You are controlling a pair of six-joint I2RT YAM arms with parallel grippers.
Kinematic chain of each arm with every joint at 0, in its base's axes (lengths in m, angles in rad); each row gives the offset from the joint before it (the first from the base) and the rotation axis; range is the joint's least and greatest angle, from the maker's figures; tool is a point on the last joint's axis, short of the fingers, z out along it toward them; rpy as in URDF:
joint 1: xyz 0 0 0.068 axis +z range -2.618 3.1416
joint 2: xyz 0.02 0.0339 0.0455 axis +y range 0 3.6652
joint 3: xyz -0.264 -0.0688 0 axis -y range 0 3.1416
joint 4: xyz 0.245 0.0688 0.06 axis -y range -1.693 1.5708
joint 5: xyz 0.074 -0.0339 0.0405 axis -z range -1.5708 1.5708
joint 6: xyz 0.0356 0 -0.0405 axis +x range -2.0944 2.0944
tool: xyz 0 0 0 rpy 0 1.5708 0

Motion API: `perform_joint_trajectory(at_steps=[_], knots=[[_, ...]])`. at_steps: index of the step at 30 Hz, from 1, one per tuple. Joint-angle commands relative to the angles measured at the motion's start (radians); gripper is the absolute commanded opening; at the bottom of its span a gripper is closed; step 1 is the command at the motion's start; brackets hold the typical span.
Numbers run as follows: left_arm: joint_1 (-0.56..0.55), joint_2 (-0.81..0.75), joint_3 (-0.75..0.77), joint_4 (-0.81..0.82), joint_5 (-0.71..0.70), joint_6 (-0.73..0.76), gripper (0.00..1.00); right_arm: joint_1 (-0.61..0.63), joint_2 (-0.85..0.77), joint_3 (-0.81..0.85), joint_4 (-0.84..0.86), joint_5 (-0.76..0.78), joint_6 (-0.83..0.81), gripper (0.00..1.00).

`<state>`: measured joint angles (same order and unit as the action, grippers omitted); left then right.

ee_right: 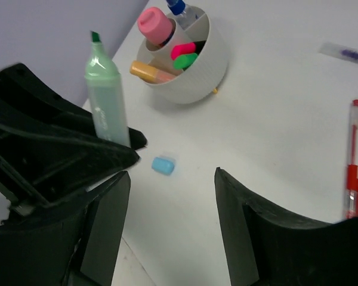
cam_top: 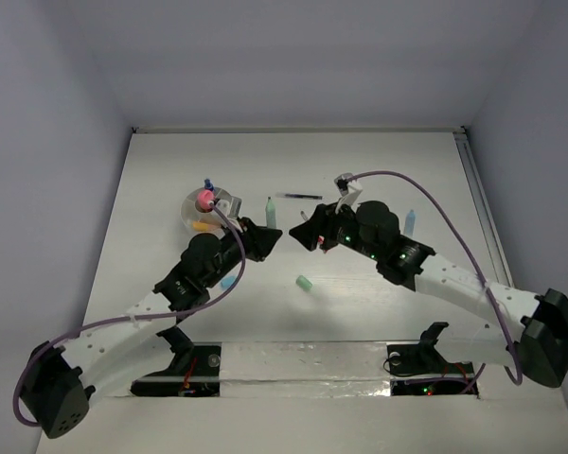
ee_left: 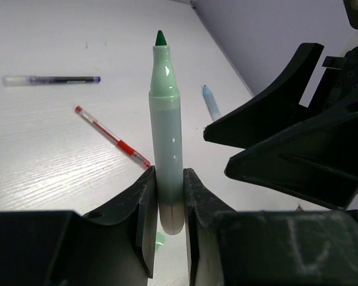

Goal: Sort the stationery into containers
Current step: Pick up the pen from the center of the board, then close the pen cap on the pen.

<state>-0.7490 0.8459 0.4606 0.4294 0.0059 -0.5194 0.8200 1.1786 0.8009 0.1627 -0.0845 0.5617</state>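
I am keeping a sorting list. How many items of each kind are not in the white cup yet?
Markers: 2, green marker in the left tool, light-blue marker lying loose.
Pens: 2, red pen, black pen.
Marker caps: 2, light-blue cap, mint cap.
Total: 6

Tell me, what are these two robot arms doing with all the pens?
They are tidying pens and markers into a white cup. The left gripper is pinching a green marker by its bottom end. The right gripper is open close beside it, holding nothing. The cup already has a pink marker and an orange marker in it. A red pen, a black pen and a light-blue marker cap lie on the table.
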Motion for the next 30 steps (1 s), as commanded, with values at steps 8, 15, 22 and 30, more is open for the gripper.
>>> perform_joint_trajectory(at_steps=[8,15,22,30], knots=[[0.005,-0.185,-0.045,0.052,0.183,0.016,0.00,-0.021,-0.076,0.047,-0.410,0.003,-0.218,0.29],[0.005,-0.240,-0.008,-0.047,0.210,0.004,0.00,-0.047,0.102,0.106,-0.468,-0.201,-0.296,0.16],[0.005,-0.309,0.004,-0.107,0.186,0.006,0.00,-0.047,0.272,0.171,-0.495,-0.248,-0.332,0.55],[0.005,-0.376,0.003,-0.173,0.163,0.001,0.00,-0.038,0.417,0.251,-0.584,-0.187,-0.348,0.63]])
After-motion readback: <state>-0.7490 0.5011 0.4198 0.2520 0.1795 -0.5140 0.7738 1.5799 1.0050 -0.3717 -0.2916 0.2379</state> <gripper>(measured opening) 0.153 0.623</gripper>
